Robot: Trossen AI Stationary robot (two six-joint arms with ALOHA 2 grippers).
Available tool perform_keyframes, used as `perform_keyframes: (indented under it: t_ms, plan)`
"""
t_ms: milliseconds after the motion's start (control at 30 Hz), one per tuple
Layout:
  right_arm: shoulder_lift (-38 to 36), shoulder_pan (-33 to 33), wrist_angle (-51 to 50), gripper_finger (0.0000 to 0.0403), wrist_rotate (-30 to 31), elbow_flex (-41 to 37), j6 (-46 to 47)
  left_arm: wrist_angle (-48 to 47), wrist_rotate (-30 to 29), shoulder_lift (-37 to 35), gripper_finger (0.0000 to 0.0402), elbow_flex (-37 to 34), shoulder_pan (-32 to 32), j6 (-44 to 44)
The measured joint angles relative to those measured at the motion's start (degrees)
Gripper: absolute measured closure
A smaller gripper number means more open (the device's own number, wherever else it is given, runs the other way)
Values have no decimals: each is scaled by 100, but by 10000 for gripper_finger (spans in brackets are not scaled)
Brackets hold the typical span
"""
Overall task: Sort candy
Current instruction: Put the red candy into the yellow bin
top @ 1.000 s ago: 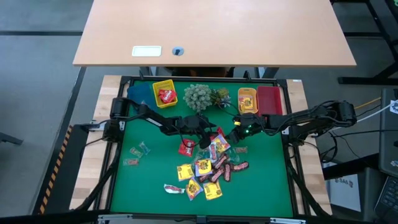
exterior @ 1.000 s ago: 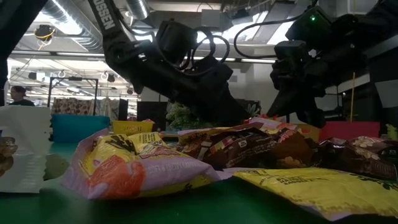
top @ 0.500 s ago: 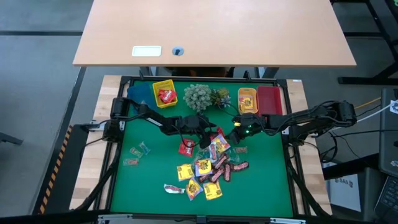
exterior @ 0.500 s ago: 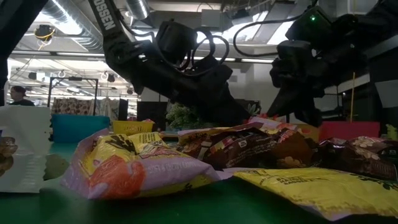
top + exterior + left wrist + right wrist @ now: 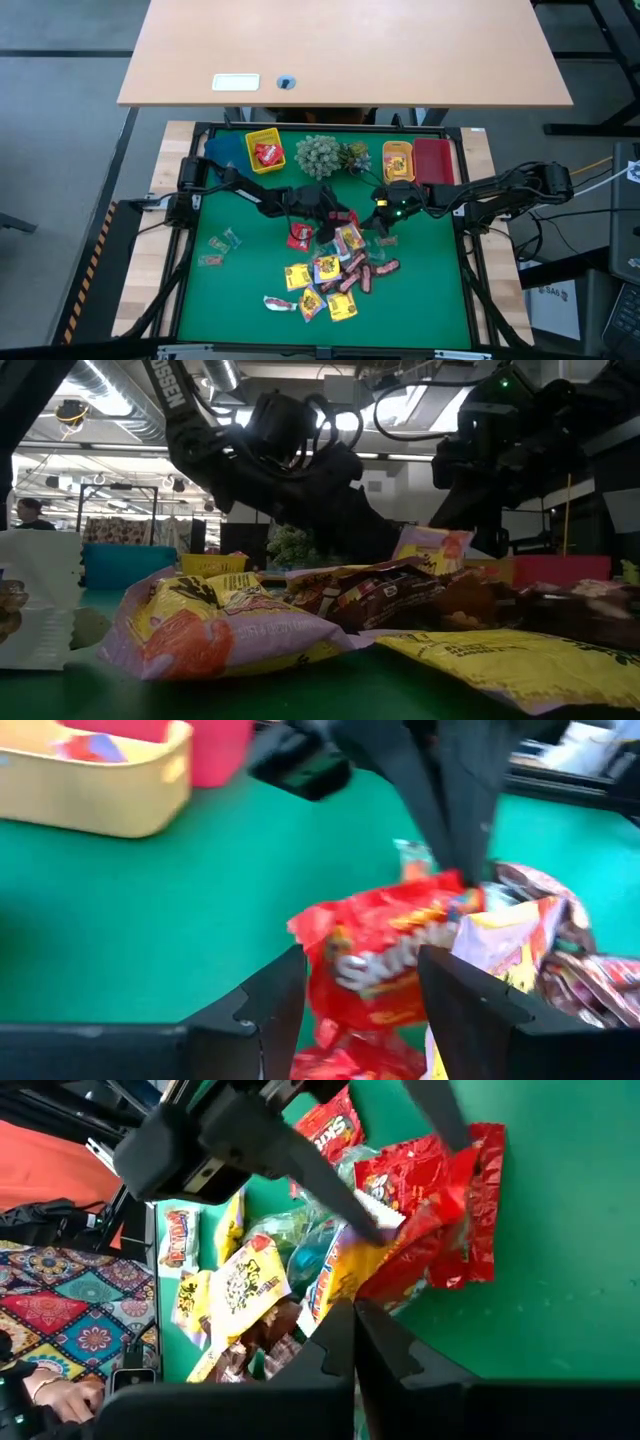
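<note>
The candy pile [image 5: 335, 272] lies mid-mat: yellow squares, dark bars, red packets. My left gripper [image 5: 360, 982] is open and low over the pile's far edge [image 5: 335, 220]. Its fingers stand on either side of a red packet [image 5: 385, 955]. My right gripper [image 5: 352, 1320] is shut on a pink-and-yellow packet [image 5: 432, 548] right beside that red packet, at the pile's far right [image 5: 372, 222]. A second red packet [image 5: 298, 238] lies flat on the mat to the left. My left gripper straddles the red packet; whether its fingers touch it, I cannot tell. My right gripper pinches the pink-and-yellow packet by one edge [image 5: 345, 1285] between its two fingers, slanting down from the right. The held end is tipped up off the pile [image 5: 432, 548]; the packet's other end rests on the sweets.
Along the far edge stand a blue bin [image 5: 225, 150], a yellow bin [image 5: 264, 150] with red packets, a plant cluster [image 5: 322, 155], an orange bin [image 5: 398, 160] and a red bin [image 5: 433, 160]. Clear wrappers [image 5: 222, 242] lie on the left of the green mat.
My right gripper has risen a little with the pink-and-yellow packet. The packet's held end has tipped up from flat on the pile, while its other end has stayed down.
</note>
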Motion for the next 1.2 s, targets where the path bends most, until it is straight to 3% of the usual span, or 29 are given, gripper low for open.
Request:
perform_keyframes:
  t_ms: [267,633,1000,1200]
  plan:
    - [0,0,-11,403,-567,0,-81,205,59,0,223,2,-78,13]
    - [0,-2,66,403,-597,2,-84,429,557,-7,223,4,-89,13]
    - [0,-4,26,403,-597,2,-116,420,-309,-7,223,4,-83,5]
    - [0,-4,46,403,-597,2,-257,415,-93,-7,223,4,-83,-8]
